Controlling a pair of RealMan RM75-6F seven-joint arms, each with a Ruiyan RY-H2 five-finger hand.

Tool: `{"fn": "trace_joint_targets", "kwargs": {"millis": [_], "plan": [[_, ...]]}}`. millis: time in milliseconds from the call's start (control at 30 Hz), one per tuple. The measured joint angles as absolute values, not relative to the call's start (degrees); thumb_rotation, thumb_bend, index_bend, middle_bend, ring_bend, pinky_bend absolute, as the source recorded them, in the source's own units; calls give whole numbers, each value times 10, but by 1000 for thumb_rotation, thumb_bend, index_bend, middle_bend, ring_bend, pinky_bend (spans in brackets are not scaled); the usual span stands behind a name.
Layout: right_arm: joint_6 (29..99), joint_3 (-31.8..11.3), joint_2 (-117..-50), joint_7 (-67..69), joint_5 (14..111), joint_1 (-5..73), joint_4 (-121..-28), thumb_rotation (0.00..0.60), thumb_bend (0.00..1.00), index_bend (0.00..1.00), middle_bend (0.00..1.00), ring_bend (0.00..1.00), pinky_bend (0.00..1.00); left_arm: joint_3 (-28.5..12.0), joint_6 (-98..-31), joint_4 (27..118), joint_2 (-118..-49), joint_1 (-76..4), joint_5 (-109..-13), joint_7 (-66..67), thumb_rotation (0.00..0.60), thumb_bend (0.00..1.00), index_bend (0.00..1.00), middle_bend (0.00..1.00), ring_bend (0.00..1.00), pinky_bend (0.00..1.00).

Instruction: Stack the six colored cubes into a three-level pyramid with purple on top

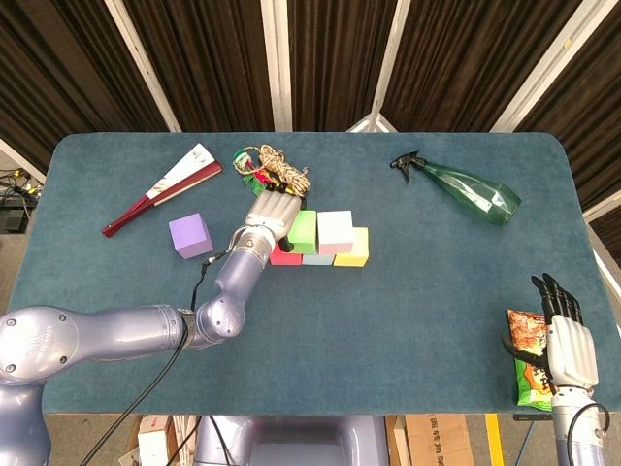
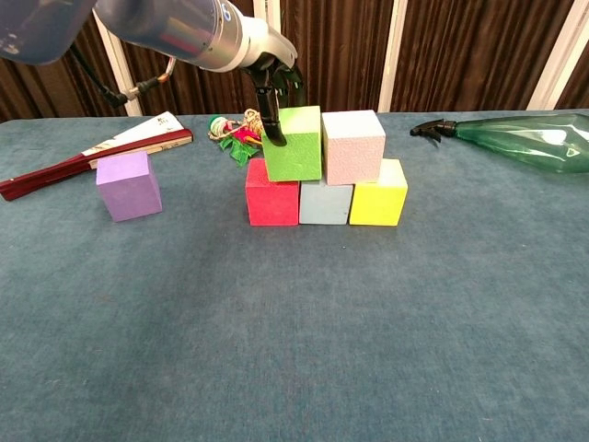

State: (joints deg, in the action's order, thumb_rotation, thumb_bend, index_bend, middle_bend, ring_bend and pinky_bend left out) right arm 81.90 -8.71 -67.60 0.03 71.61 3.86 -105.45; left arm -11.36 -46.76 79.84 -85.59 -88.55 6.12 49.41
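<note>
Red (image 2: pixel 271 203), grey-blue (image 2: pixel 324 203) and yellow (image 2: pixel 378 195) cubes stand in a row as the bottom level. On top of them sit a green cube (image 2: pixel 293 144) and a pink cube (image 2: pixel 352 146), side by side. My left hand (image 2: pixel 276 87) reaches in from the left and grips the green cube at its left and back edge, with one finger (image 2: pixel 270 120) at its front left edge. In the head view the left hand (image 1: pixel 272 216) covers part of the red cube (image 1: pixel 284 257). The purple cube (image 1: pixel 190 236) stands alone to the left. My right hand (image 1: pixel 568 345) lies open at the near right edge.
A folded fan (image 1: pixel 160 189) lies at the back left. A rope bundle with trinkets (image 1: pixel 272 170) sits just behind the stack. A green spray bottle (image 1: pixel 466 189) lies at the back right. A snack bag (image 1: pixel 529 374) lies beside my right hand.
</note>
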Motion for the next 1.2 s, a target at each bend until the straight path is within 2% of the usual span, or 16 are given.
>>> {"fn": "trace_joint_targets", "kwargs": {"millis": [1200], "plan": [[820, -90, -675, 3, 712, 38, -1057, 600, 250, 111, 51, 47, 0, -127, -487, 790, -869, -880, 68, 527, 600, 296, 241, 285, 0, 0]]}}
